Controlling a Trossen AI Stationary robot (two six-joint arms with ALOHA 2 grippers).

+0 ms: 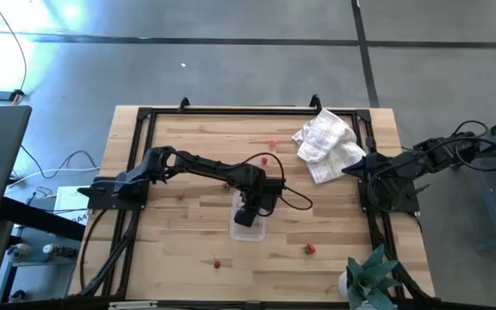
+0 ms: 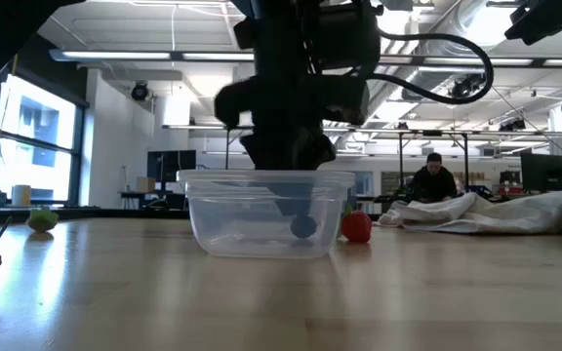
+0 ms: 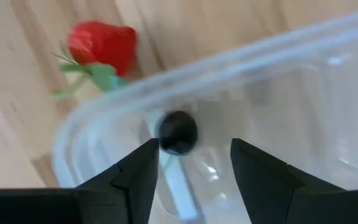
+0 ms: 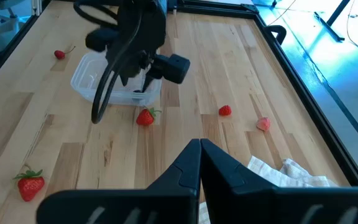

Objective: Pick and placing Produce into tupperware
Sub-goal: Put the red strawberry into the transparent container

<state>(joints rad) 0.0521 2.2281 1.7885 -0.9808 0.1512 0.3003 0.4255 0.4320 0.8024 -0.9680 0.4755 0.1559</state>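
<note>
The tupperware point(image 1: 250, 227) is a small clear container standing near the table's middle, also in the low view point(image 2: 222, 219). My left gripper point(image 3: 194, 165) hangs open just above it, fingers pointing down into its mouth. A dark round berry point(image 3: 178, 132) lies on the container's floor point(image 2: 303, 226), just beyond the fingertips. A red strawberry with a green top point(image 3: 101, 50) rests on the wood beside the container's wall point(image 2: 356, 226). More red berries lie scattered on the table point(image 1: 309, 249) point(image 1: 217, 263) point(image 1: 273, 143). My right gripper point(image 4: 199, 155) waits shut at the table's right edge.
A white checked cloth point(image 1: 325, 142) lies crumpled at the far right of the table. A green plant point(image 1: 370, 275) stands at the near right corner. A black frame point(image 1: 231, 110) runs round the table's edge. A person point(image 2: 434, 178) sits in the room beyond.
</note>
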